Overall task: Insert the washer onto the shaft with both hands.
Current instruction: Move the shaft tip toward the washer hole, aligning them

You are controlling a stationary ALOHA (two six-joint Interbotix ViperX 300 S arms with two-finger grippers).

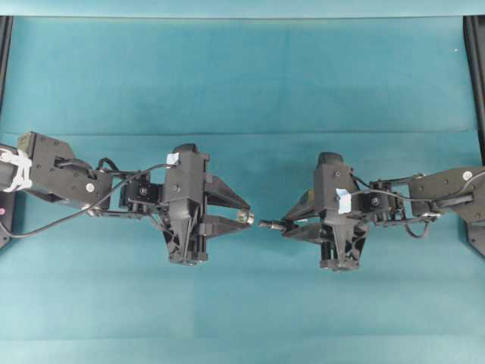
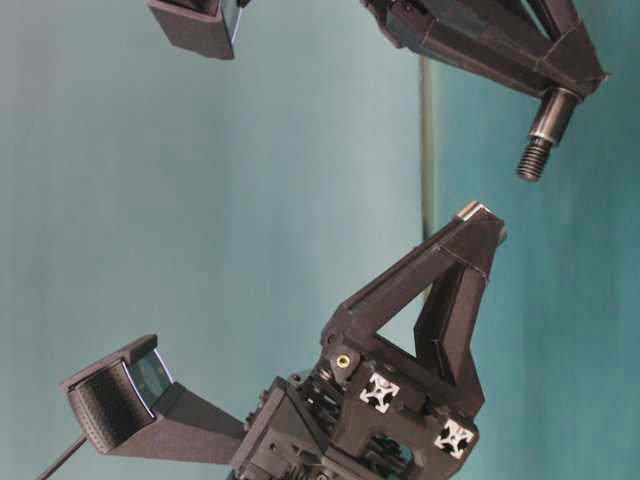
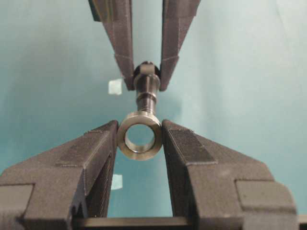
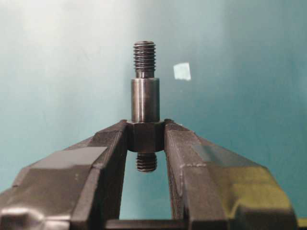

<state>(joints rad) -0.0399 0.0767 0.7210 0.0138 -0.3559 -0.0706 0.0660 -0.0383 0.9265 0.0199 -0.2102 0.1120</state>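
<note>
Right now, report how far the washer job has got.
Done: the left gripper is shut on the washer, and the right gripper is shut on the shaft. In hand: lining up; the overhead view shows a gap between them. Left: slide the washer over the threaded end.

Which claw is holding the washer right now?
The left claw: it pinches the washer, a grey ring, at its tips. The right claw grips the threaded shaft instead.
</note>
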